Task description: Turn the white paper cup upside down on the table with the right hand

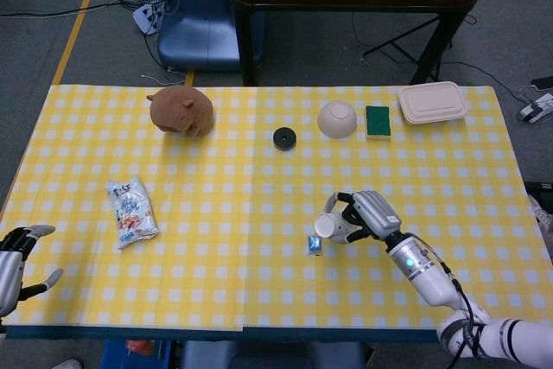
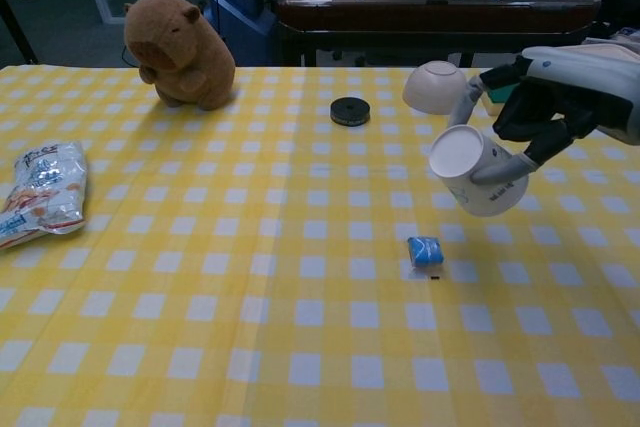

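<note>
The snack bag [image 1: 132,211] carries print too small to read.

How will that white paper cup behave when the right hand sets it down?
The white paper cup, held off the table by the right hand, looks thin-walled, so probably light and easily crushed. It is tilted sideways with a round rim; released like that, it would likely roll rather than stand.
</note>
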